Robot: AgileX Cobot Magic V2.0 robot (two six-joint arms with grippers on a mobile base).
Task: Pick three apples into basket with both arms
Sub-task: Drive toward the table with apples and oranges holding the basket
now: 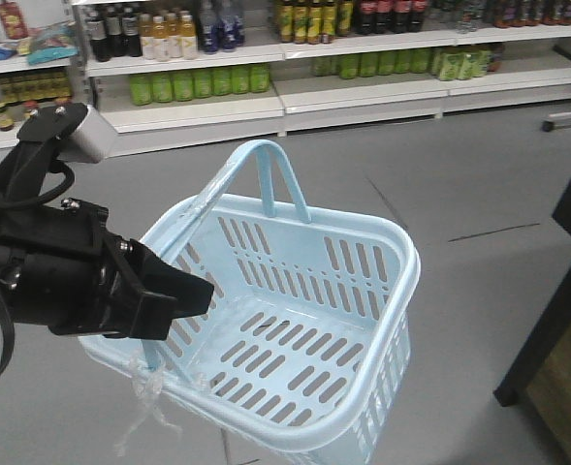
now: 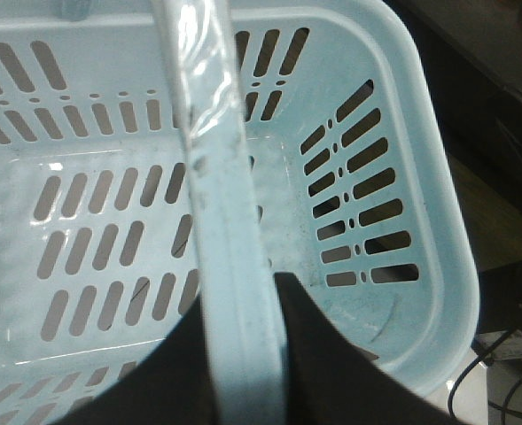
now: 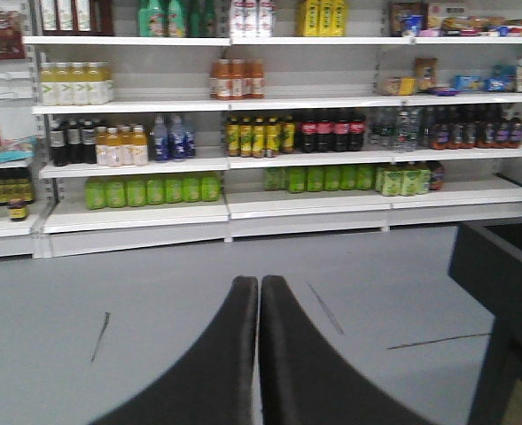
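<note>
The pale blue basket [image 1: 402, 254] hangs in the air above the grey floor, tilted, with nothing inside it. My left gripper [image 1: 194, 292] is shut on its swing handle [image 1: 266, 167], near the end where a clear plastic scrap [image 1: 147, 395] dangles. In the left wrist view the handle [image 2: 229, 239] runs between my black fingers, gripper [image 2: 241, 294], over the slotted bottom and the rim [image 2: 440, 221]. My right gripper [image 3: 259, 282] is shut on nothing and points at the shelves. It does not show in the front view. The apples are out of view.
Store shelves with bottles [image 1: 198, 82] line the far wall, bottle rows [image 3: 252, 133] also facing the right wrist. A dark piece of furniture [image 1: 564, 291] stands at the right, its black edge [image 3: 500, 266] close to the right arm. Grey floor lies between.
</note>
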